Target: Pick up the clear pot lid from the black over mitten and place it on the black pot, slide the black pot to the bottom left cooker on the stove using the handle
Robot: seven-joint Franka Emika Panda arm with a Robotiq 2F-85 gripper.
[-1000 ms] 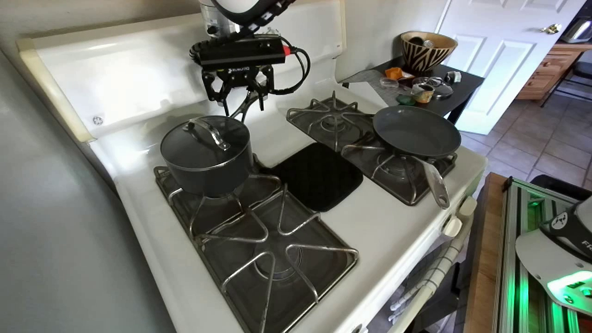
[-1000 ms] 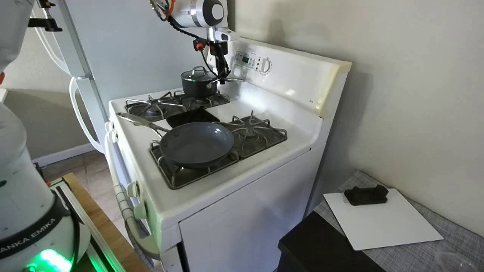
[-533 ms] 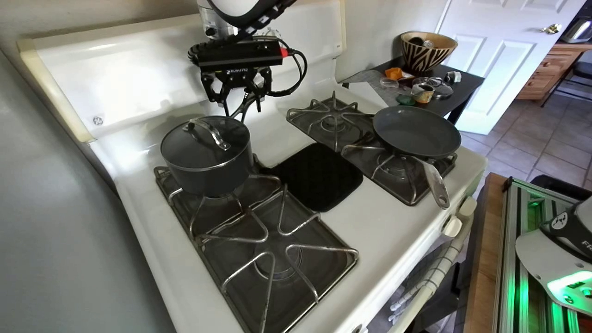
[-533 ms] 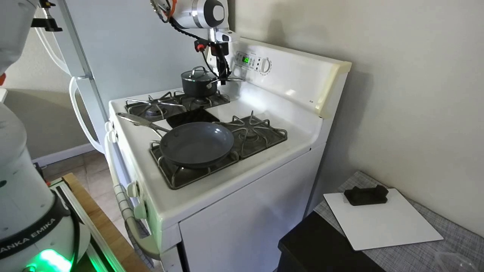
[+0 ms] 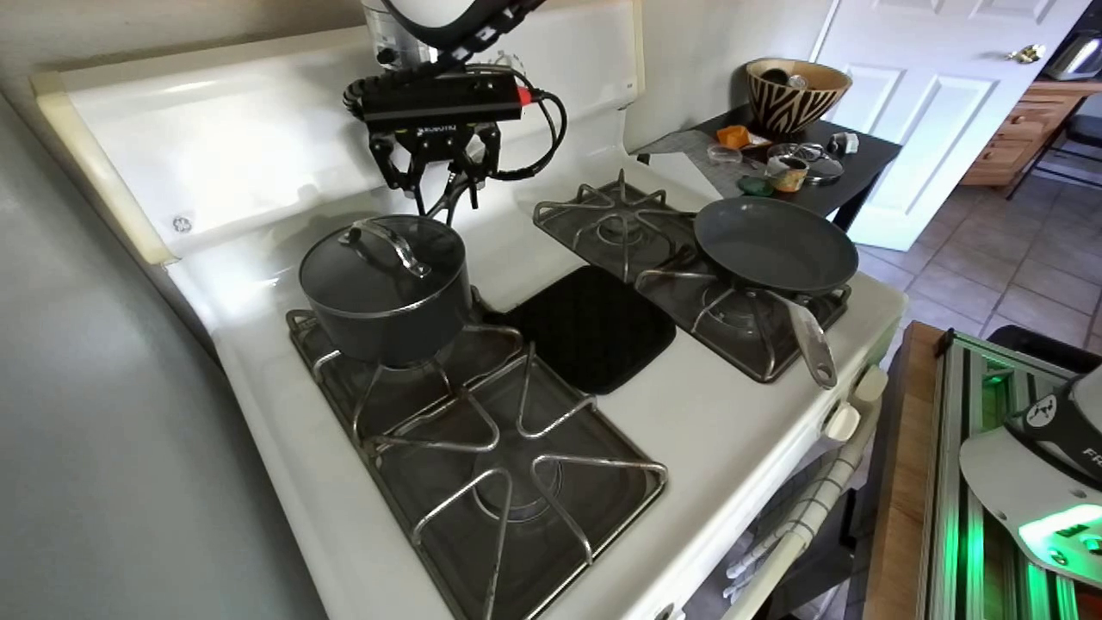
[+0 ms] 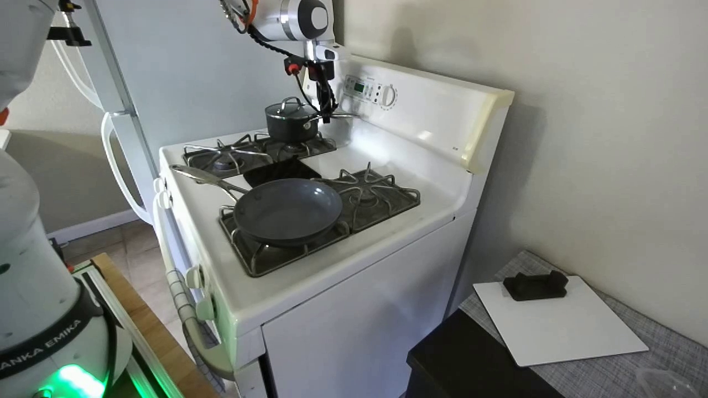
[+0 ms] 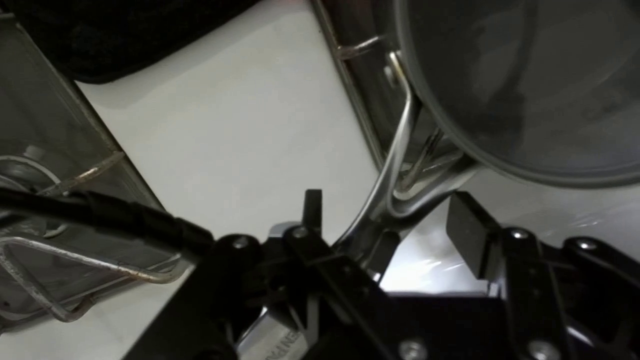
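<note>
The black pot [image 5: 392,331] stands on the rear burner beside the fridge, in both exterior views [image 6: 290,131]. The clear lid [image 5: 370,267] sits on top of it. The pot's silver forked handle [image 7: 372,215] points toward the stove's back panel. My gripper [image 5: 448,205] is low behind the pot, around the handle. In the wrist view the gripper [image 7: 387,220] is open, with the handle running between the fingers, close to the left one, which partly hides it. I cannot tell whether they touch. The black oven mitten [image 5: 594,331] lies flat mid-stove with nothing on it.
The front burner grate [image 5: 516,482] lies in front of the pot's burner. A grey frying pan [image 5: 775,245] sits on the front burner on the opposite side. The stove's back panel [image 5: 241,129] rises close behind the gripper. A patterned bowl [image 5: 796,90] stands on a side table.
My gripper has shifted slightly left in an exterior view, and its fingertips look a little closer together. The pot, lid and mitten have not moved.
</note>
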